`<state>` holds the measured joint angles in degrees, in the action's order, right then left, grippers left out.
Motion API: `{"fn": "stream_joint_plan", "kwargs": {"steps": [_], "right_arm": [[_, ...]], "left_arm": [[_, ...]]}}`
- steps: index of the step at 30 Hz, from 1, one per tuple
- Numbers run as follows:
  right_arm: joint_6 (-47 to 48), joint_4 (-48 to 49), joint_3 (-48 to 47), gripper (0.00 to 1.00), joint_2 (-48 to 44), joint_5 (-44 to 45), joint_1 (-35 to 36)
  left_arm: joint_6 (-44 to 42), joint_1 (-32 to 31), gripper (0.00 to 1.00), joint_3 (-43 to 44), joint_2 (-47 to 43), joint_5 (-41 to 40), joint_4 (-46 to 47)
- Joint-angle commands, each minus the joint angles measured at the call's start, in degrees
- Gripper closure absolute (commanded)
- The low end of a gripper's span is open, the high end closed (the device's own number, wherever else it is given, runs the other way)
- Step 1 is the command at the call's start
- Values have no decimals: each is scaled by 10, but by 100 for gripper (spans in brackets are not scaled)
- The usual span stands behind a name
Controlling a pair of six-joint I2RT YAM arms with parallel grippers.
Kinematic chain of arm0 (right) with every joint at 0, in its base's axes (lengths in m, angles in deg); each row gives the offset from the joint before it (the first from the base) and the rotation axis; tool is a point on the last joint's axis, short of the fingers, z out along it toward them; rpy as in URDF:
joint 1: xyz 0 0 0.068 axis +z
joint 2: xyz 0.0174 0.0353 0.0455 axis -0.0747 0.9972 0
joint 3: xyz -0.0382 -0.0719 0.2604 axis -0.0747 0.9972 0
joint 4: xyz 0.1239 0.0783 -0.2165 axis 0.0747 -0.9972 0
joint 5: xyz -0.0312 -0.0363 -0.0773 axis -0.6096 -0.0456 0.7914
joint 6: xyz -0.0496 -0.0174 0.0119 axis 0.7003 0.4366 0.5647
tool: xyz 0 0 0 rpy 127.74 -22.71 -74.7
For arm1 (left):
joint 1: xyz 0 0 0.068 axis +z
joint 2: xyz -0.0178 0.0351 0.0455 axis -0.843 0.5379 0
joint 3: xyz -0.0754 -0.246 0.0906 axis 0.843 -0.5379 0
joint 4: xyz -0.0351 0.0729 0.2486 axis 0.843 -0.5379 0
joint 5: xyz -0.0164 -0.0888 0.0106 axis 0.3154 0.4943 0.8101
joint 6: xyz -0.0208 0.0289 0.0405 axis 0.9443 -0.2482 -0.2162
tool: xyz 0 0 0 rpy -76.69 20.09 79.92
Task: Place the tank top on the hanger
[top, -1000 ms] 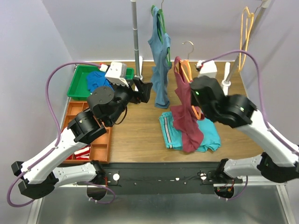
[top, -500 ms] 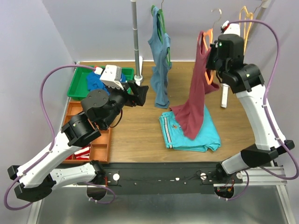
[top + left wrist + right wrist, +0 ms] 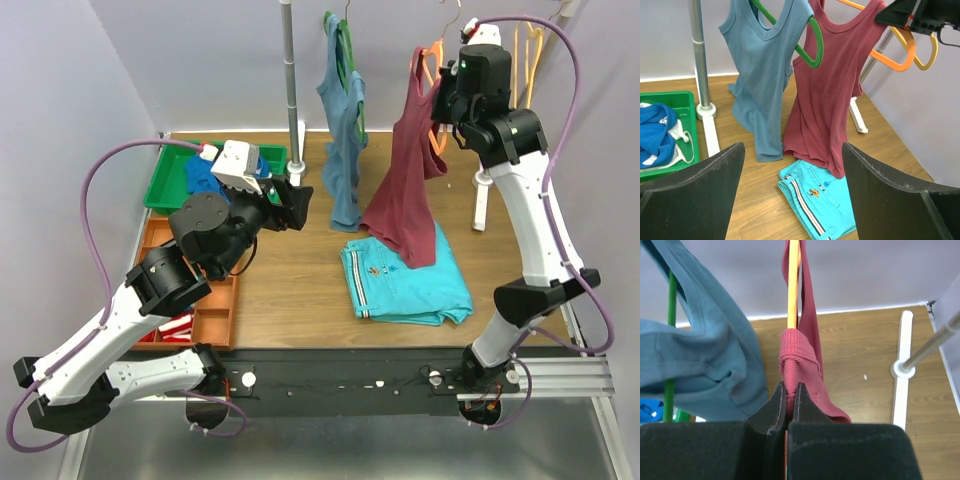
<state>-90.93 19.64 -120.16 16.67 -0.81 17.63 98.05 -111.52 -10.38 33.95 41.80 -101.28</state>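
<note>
- The right pincer (image 3: 443, 98) is raised high over the far right of the wooden bench (image 3: 290, 285). Its two fingers are squeezed almost together on the edge of a garment on a bright orange plastic hanger (image 3: 424, 58).
- In the right wrist view, the bunched edge of the garment is pinched between the fingertips of the right pincer (image 3: 790, 390).
- A maroon fabric tank top (image 3: 405, 190) hangs on the bright orange plastic hanger, well above the bench. The hanger's arms pass through its neck and strap openings.
- Its body drops towards a folded turquoise garment with striped trim (image 3: 415, 290) lying flat on the bench. Whether the hem touches that garment cannot be told.
- Just to the left of it, a grey-blue tank top (image 3: 345, 150) hangs on a green plastic hanger (image 3: 343, 45) near an upright grey metal pole (image 3: 290, 80).
- The left pincer (image 3: 297, 205) hovers over the left middle of the bench, facing the hanging clothes. Its fingers are spread wide and hold nothing.
- A paler yellow-orange hanger (image 3: 527, 50) hangs at the far right, behind the right arm.
- A green plastic tray (image 3: 163, 185) at the rear left holds a crumpled blue cloth (image 3: 205, 172).
- An orange compartment tray (image 3: 215, 320) lies in front of the green one, partly hidden by the left arm.
</note>
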Motion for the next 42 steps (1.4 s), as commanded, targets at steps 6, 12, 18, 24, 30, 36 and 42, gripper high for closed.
{"fn": "stream_joint_plan", "kwargs": {"steps": [6, 12, 18, 24, 30, 36, 42], "right_arm": [[30, 44, -114, 99, 40, -20, -13], [40, 74, -102, 99, 45, -26, -15], [46, 82, -118, 99, 57, -58, -16], [39, 98, -70, 99, 44, -88, -15], [22, 109, -2, 99, -12, -98, -15], [7, 112, 81, 99, -69, -110, -15], [-8, 115, 148, 99, -133, -142, -15]], "left_arm": [[-20, 1, 14, 21, -8, -17, -17], [-27, 1, 14, 31, -1, -17, -23], [-28, 1, 13, 27, -1, -21, -20], [-34, 1, 14, 19, -6, -23, -15], [-39, 1, 13, 12, -13, -27, -19], [-36, 1, 13, 4, -16, -25, -14], [-33, 1, 13, -4, -15, -21, -11]]}}
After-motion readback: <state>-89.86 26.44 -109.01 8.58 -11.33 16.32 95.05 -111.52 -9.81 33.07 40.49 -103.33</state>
